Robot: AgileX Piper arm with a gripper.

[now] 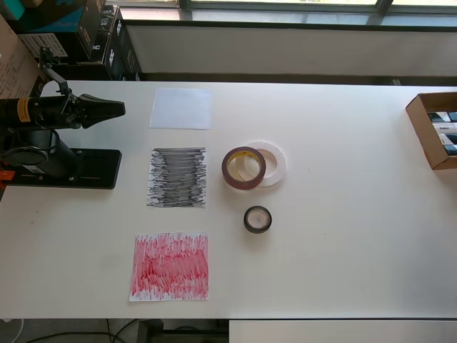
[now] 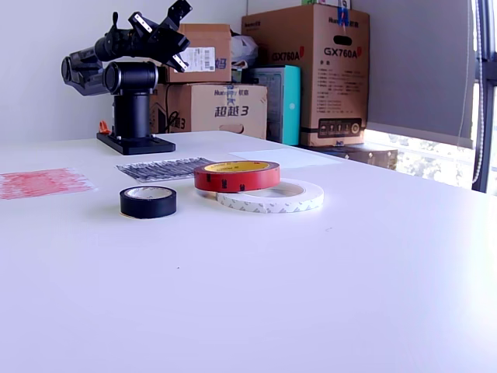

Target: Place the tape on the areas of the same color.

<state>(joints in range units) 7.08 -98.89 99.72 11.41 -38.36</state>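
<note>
Red tape (image 1: pixel 243 168) overlapping white tape (image 1: pixel 274 163), black tape (image 1: pixel 258 219) nearby (none on the sheets (image 1: pixel 177 178)), gripper (image 1: pixel 114 109) empty, jaws shut, cartons (image 2: pixel 316 71) reading "GX760A", open box (image 1: pixel 433 129) at table edge.

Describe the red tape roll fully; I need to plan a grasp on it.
The red tape roll is a wide ring with a glossy red outer face, a yellowish inner liner and an open centre. It is tilted: one side rests on the flat white tape roll, partly overlapping it, the other on the white table. It sits beside the black-scribbled sheet, apart from the black roll. Nothing grips it.
</note>
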